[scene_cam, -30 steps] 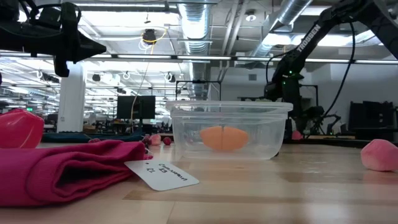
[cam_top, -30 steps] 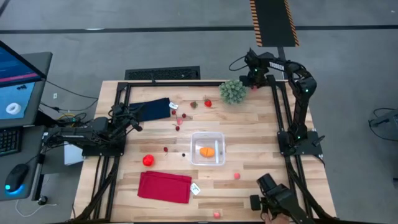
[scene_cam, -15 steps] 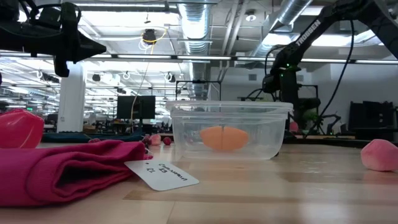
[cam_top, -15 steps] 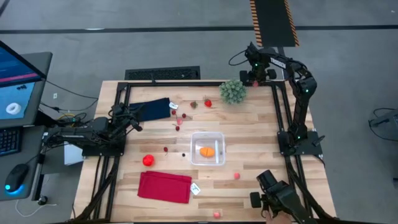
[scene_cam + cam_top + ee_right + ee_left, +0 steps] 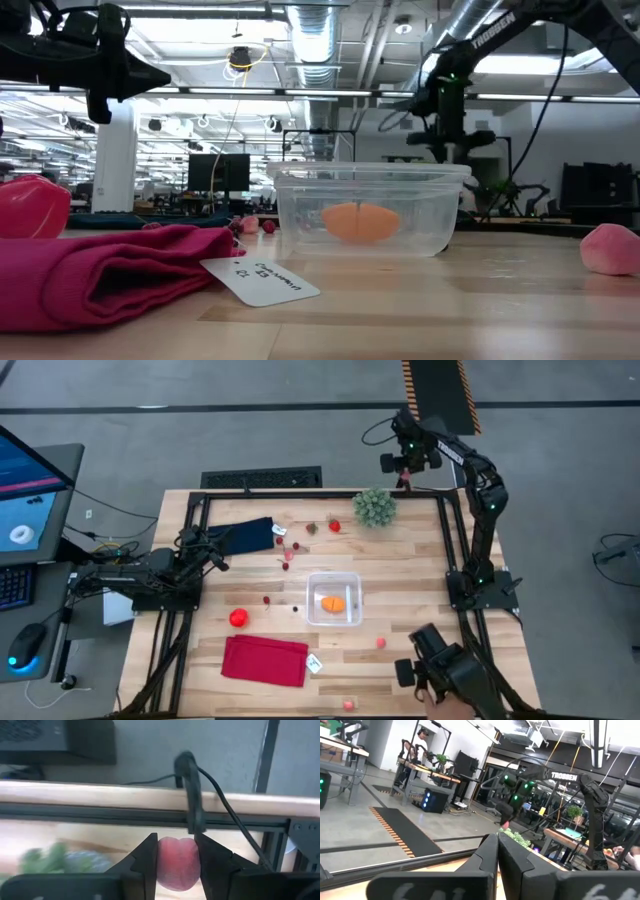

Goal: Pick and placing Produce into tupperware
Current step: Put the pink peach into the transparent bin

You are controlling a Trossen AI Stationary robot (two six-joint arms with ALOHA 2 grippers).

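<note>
The clear tupperware [image 5: 348,582] [image 5: 300,205] stands mid-table with an orange piece of produce [image 5: 332,602] [image 5: 362,222] inside. More small red and pink produce lies loose on the wood: [image 5: 238,618], [image 5: 334,526], [image 5: 381,643], [image 5: 348,704]. My right gripper [image 5: 404,475] [image 5: 178,865] hangs high over the table's far right corner, beside the green spiky ball [image 5: 373,507], shut on a pink piece of produce [image 5: 177,862]. My left gripper [image 5: 215,555] [image 5: 497,855] waits shut at the table's left edge, touching nothing. My right gripper pinches the pink piece of produce by its two opposite sides [image 5: 162,862] between its two fingers. The fingers [image 5: 149,860] come from above, pointing down. The piece is lifted clear, well above the wood and the table's black frame rail.
A navy cloth [image 5: 245,535] lies far left and a folded red cloth [image 5: 265,660] with a white tag [image 5: 314,664] near left. Black frame rails [image 5: 300,493] run along the table's edges. A dark device [image 5: 450,670] stands at the near right corner.
My right gripper has risen from just above the table's far right corner, beside the green ball. It has stayed shut on the pink piece, which is now lifted well clear. The left arm has kept still.
</note>
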